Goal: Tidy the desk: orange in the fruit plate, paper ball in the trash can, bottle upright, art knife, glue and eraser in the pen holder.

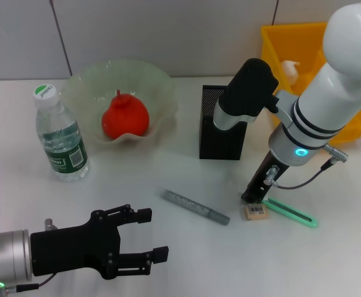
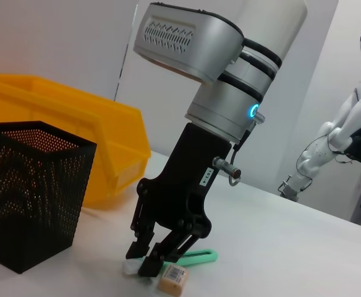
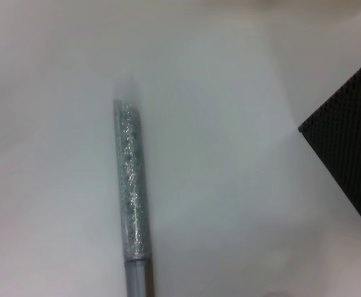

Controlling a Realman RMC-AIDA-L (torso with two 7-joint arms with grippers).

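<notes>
My right gripper [image 1: 252,197] is down at the table, right of the black mesh pen holder [image 1: 222,127]. In the left wrist view the right gripper [image 2: 144,265] has its fingers closed narrowly on the near end of the green art knife [image 2: 200,256], which lies flat on the table. The tan eraser [image 1: 255,211] lies just beside the fingertips. The silver glitter glue stick [image 1: 195,206] lies mid-table and shows in the right wrist view [image 3: 131,198]. The orange [image 1: 125,117] sits in the fruit plate [image 1: 159,80]. The bottle [image 1: 60,136] stands upright. My left gripper [image 1: 148,235] is open and empty, front left.
A yellow bin [image 1: 292,37] stands at the back right behind the right arm, with a white paper ball [image 1: 290,68] in it. The table's front edge is near the left arm. A white humanoid robot [image 2: 347,124] stands beyond the table.
</notes>
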